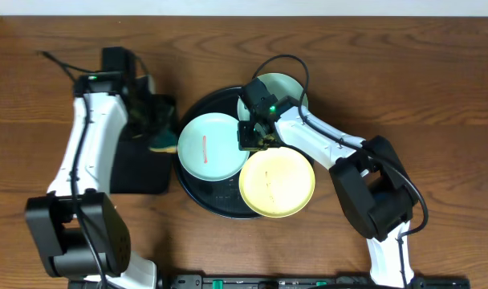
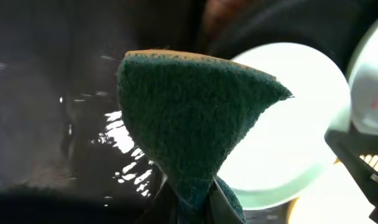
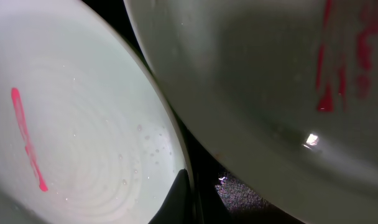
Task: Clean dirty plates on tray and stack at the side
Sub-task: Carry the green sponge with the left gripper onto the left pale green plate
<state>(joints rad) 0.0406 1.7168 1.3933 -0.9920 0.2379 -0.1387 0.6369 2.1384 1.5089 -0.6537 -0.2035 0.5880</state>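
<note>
Left gripper (image 1: 159, 132) pinches green sponge (image 2: 195, 124) just beside tray (image 1: 212, 197). Right gripper (image 1: 256, 140) sits between smeared mint plate (image 1: 212, 147) and yellow plate (image 1: 278, 183); its jaws are shut.

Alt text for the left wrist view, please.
A dark green scouring sponge, pinched at its bottom by the jaws of the left gripper, fills the centre. Behind it is a pale mint plate; a dark glinting surface lies left.

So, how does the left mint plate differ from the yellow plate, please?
The left mint plate bears a long red streak; the yellow plate shows none plainly. In the overhead view, the mint plate lies left on the tray, the yellow plate lower right. Both are round and similar in size.
</note>
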